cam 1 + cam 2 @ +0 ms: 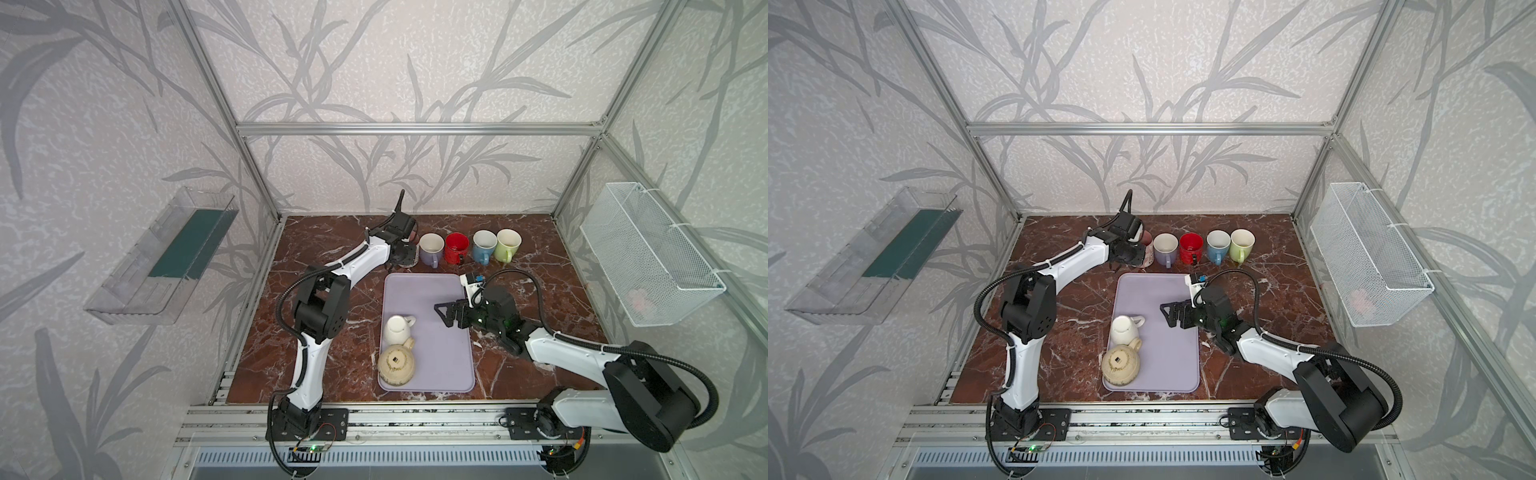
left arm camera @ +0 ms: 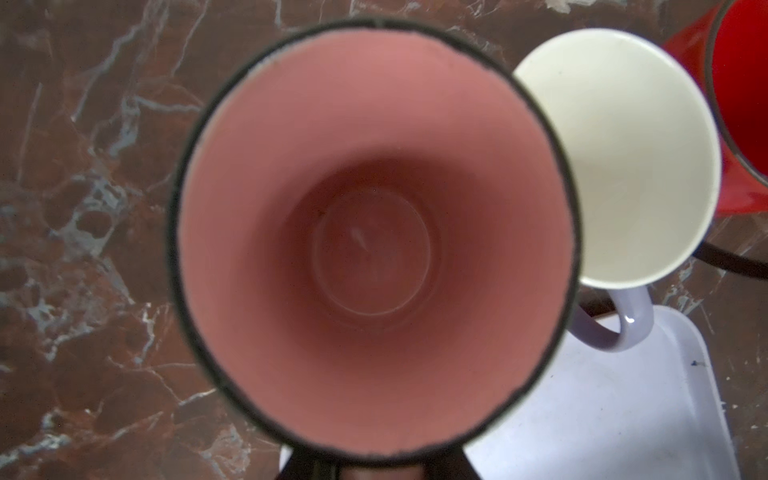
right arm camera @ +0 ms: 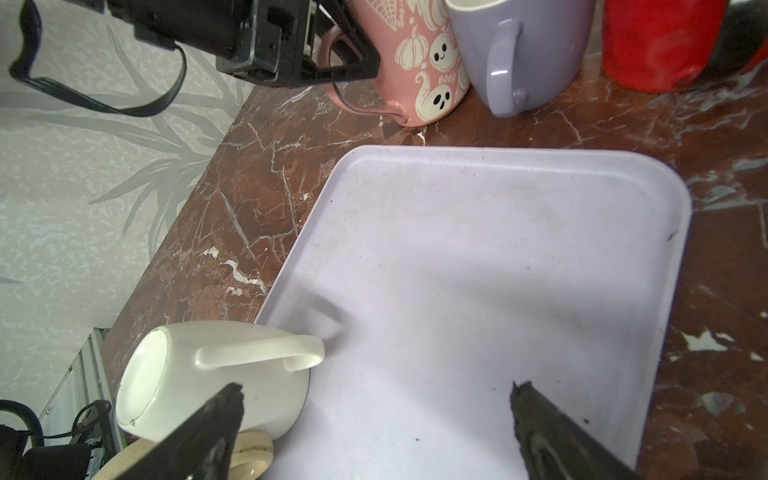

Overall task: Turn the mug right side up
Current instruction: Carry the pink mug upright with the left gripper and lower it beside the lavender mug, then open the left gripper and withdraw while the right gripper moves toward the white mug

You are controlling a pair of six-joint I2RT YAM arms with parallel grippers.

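A pink ghost-print mug [image 3: 432,83] stands upright on the marble at the left end of a row of mugs, its pink inside [image 2: 374,249] filling the left wrist view. My left gripper [image 1: 401,255] [image 3: 365,68] is at its handle, one jaw on each side; whether they still press it does not show. A white mug [image 1: 398,330] [image 3: 199,382] sits upside down on the lilac tray [image 1: 440,374], with a beige mug [image 1: 396,365] upside down just in front of it. My right gripper [image 1: 441,316] [image 3: 378,388] hovers open over the tray, right of the white mug, holding nothing.
Upright lilac [image 1: 431,248], red [image 1: 456,247], blue [image 1: 484,245] and green [image 1: 508,244] mugs line the back of the table. A wire basket [image 1: 648,257] hangs on the right wall and a clear shelf [image 1: 166,257] on the left wall.
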